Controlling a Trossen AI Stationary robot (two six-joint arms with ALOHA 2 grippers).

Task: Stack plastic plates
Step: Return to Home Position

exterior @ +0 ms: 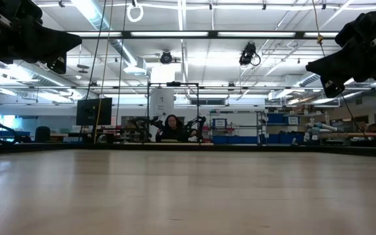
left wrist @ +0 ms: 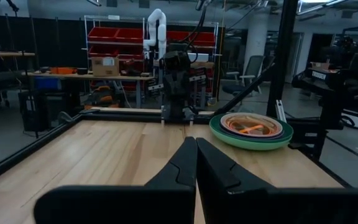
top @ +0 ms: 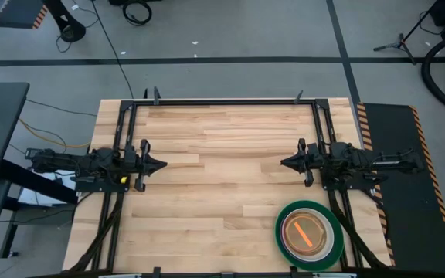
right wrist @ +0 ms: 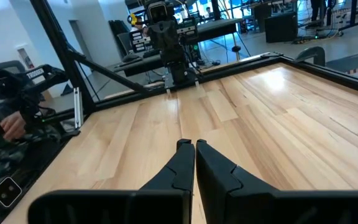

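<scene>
The plastic plates (top: 309, 234) sit in one nested stack on the table's near right corner: a dark green plate at the bottom, lighter green and purple rims inside it, an orange one showing at the centre. The left wrist view shows the stack (left wrist: 250, 130) from the side, flat on the wood. My left gripper (top: 163, 163) hovers shut over the table's left side, pointing level toward the right. My right gripper (top: 283, 162) hovers shut over the right side, facing it, a little farther from the near edge than the stack. Both hold nothing.
A black frame (top: 230, 101) runs around the wooden table. A dark mat with striped edges (top: 408, 185) lies off the right side. A person (exterior: 172, 127) sits far behind the table; a hand (right wrist: 14, 126) shows at the left edge of the right wrist view.
</scene>
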